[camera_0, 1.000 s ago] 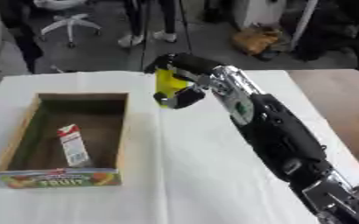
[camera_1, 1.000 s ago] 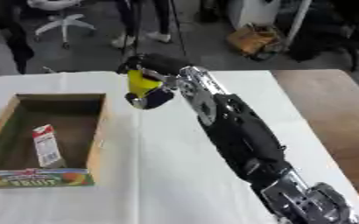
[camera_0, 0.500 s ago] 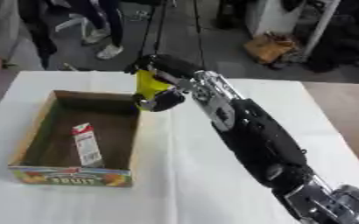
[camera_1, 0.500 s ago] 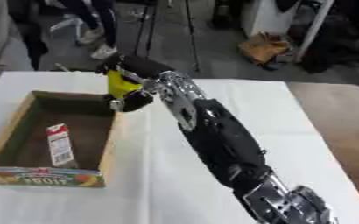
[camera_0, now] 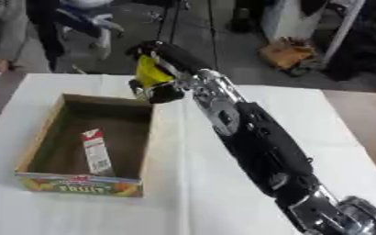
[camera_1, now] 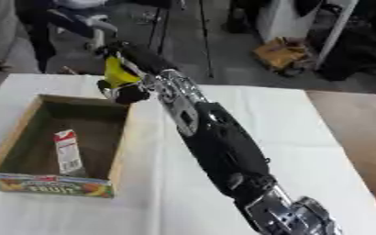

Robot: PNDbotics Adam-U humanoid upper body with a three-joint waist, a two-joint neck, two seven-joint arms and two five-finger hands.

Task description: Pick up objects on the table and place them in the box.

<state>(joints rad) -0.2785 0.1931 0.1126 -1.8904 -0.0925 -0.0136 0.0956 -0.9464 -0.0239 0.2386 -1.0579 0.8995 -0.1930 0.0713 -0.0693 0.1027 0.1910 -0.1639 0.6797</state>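
Over the far right corner of the box (camera_0: 147,137), left eye view: the right hand (camera_0: 161,69) is reaching in from the lower right, arm stretching diagonally across the white table (camera_0: 191,183). Its fingers are curling round a yellow item (camera_0: 149,73), thumb side below, dark fingers above. The item is hanging in the air, above the box rim at that corner, not touching the box or table. Exact shape of the item is hard to make out; just yellow, partly covered by the hand. The box is an open cardboard tray with a printed fruit label on its near wall, sitting on the left half of the table. A carton (camera_0: 96,151), red and white, is lying flat inside on the box floor, long side running near to far, closer to the near wall. The left hand is not showing.

Right eye view: the same right hand (camera_1: 127,69) is gripping the yellow item (camera_1: 119,74), here sitting just beyond the far right corner of the box (camera_1: 119,147), slightly outside the rim line from this eye. The carton (camera_1: 66,151) is lying in the box, about midway across. The arm is covering the middle of the table (camera_1: 319,137), silver joints showing near the bottom edge. The left hand is out of this view too.
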